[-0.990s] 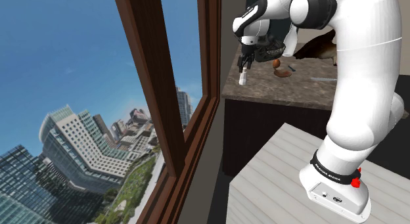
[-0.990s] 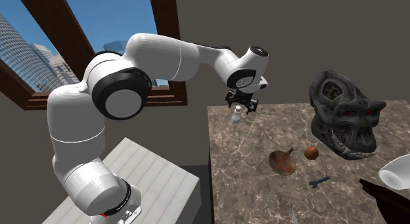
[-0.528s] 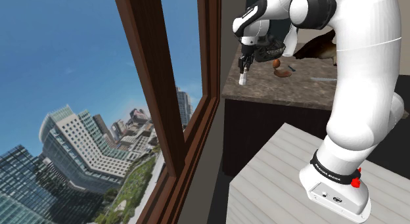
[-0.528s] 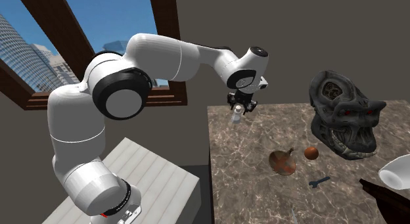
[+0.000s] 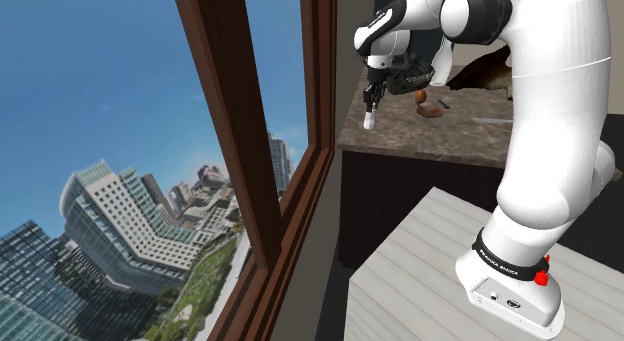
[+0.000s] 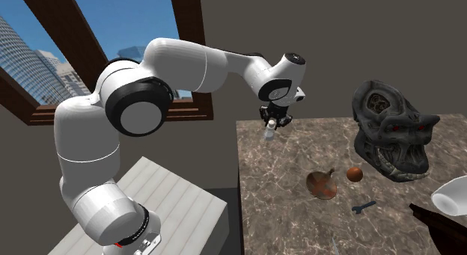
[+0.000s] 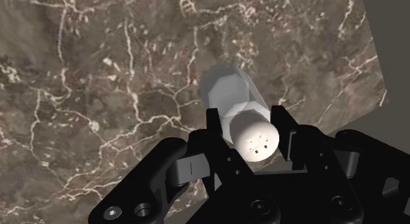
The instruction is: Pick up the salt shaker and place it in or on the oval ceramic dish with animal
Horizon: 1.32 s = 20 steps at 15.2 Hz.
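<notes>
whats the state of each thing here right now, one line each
gripper: shut on the shaker's top
shaker: upright on the counter, near its corner
dish: on the counter, untouched, well apart from the shaker
ball: resting beside the dish
skull: standing upright at the counter's back
</notes>
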{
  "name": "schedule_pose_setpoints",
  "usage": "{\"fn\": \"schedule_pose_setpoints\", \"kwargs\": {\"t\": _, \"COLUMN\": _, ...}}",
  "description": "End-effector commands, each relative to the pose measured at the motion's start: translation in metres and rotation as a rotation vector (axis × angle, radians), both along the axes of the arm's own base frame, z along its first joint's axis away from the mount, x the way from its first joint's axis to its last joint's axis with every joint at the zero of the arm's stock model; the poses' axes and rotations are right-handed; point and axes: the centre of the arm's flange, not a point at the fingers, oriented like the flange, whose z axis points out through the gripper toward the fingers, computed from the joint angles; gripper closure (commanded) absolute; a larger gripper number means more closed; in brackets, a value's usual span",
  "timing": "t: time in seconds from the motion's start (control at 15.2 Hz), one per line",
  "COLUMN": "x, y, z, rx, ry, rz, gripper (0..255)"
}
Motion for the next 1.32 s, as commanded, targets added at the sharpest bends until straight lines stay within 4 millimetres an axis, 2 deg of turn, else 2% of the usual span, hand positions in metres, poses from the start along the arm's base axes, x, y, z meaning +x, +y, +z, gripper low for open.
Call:
{"fn": "schedule_pose_setpoints", "kwargs": {"t": 0.0, "x": 0.0, "y": 0.0, "z": 0.0, "rx": 0.0, "ry": 0.001, "rz": 0.0, "gripper": 255}}
{"fn": "schedule_pose_setpoints", "kwargs": {"t": 1.25, "x": 0.0, "y": 0.0, "z": 0.1, "rx": 0.0, "ry": 0.001, "rz": 0.0, "gripper": 255}}
